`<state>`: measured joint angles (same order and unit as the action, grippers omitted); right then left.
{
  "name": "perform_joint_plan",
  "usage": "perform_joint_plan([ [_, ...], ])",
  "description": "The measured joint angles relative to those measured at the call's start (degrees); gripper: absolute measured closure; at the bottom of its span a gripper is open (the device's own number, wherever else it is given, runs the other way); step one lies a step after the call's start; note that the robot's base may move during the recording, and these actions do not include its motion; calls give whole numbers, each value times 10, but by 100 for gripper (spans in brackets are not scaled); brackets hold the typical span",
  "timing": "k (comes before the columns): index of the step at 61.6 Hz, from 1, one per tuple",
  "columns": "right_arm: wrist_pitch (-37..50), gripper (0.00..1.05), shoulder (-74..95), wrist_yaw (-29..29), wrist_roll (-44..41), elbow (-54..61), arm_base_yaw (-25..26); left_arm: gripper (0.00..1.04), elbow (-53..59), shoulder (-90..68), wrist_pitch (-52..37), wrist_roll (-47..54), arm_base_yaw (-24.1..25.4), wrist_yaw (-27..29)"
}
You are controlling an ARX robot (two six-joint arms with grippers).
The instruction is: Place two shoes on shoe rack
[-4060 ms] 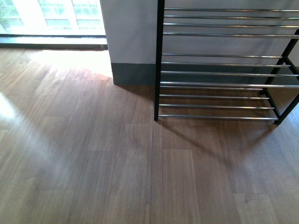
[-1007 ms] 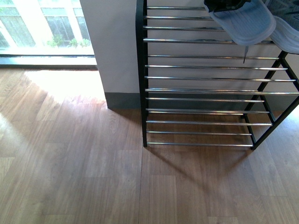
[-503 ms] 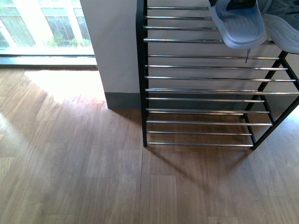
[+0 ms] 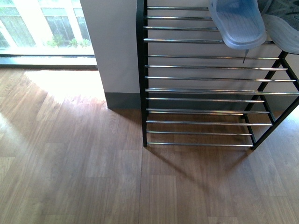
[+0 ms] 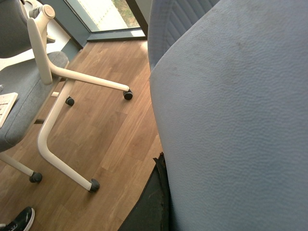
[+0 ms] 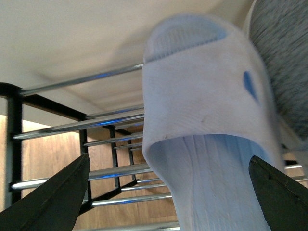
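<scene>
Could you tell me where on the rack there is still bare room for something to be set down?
The shoe rack is crowded only at its upper right, where the two shoes overhang the front rod. That tier's left stretch, beside the black upright, is bare, as are both lower tiers across their visible width.

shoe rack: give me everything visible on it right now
The shoe rack has a thin black metal frame and tiers of shiny chrome horizontal rods; its top is cut off by the front view's edge. It stands upright on the wood floor, against a pale wall with a grey baseboard. At its upper right, two shoes sit with white soles overhanging the front rod of the highest visible tier. The lower tiers hold nothing. In the right wrist view, the right gripper is open, fingers either side of one sole, apart from the rods.
</scene>
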<state>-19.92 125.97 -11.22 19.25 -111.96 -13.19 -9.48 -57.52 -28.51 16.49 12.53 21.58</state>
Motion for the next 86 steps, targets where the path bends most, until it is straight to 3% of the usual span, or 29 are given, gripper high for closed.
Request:
perform_joint_plan([
  [9,398,34,-111,0,-123,242,10,103,0,0,0,0,0,0],
  [17,590,52,-187,13,-163,421,25,103,0,0,0,0,0,0],
  [23,668,66,-234,21,-176,535,40,103,0,0,0,0,0,0],
  [38,743,103,-334,47,-187,738,63,103,0,0,0,0,0,0],
  [55,777,103,-457,68,-190,900,88,103,0,0,0,0,0,0],
  [67,777,103,-520,81,-190,963,97,103,0,0,0,0,0,0],
  [70,773,103,-539,108,-191,978,114,103,0,0,0,0,0,0],
  [86,765,103,-626,112,-191,1050,131,103,0,0,0,0,0,-1],
])
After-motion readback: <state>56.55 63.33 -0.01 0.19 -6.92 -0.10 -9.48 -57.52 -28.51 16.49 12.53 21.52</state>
